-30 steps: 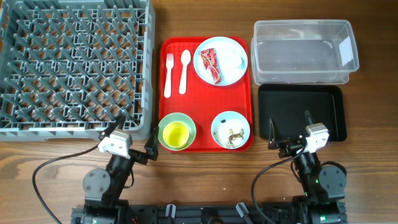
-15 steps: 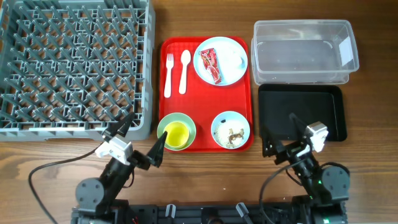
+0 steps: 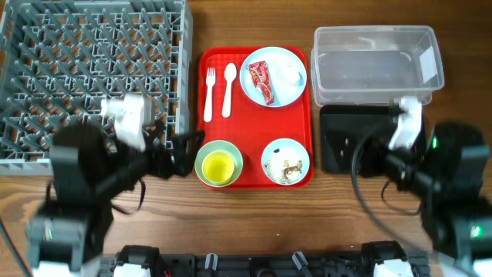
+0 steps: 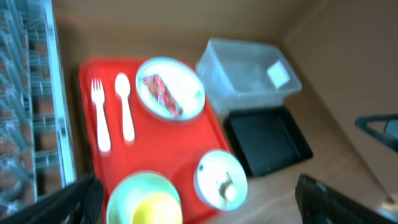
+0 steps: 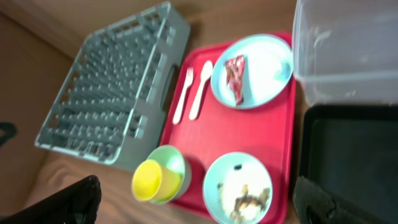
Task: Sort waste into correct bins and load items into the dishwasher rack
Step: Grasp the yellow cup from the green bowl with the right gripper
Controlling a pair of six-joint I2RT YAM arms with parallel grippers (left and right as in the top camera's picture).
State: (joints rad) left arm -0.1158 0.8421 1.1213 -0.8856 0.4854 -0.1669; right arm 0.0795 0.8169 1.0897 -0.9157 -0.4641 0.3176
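Left gripper spread wide and empty, raised by the near right corner of the grey dishwasher rack, just left of the red serving tray. Right gripper likewise released, grasping nothing, up above the shallow black tray at the right. Both arms blurred from overhead, so exact fingertip positions hard to fix there.

On the red tray, far left: white plastic fork and spoon side by side, handles toward the near edge. Far right: pale blue plate with the red-and-white snack wrapper lying on its left half and a small white lump, possibly a food scrap, beside it. Near left: green bowl with the yellow cup standing upright inside. Near right: pale blue bowl holding brownish-white food scraps.

Clear plastic tub at the far right, touching the far edge of the black tray. Nothing loaded among the rack's pegs.
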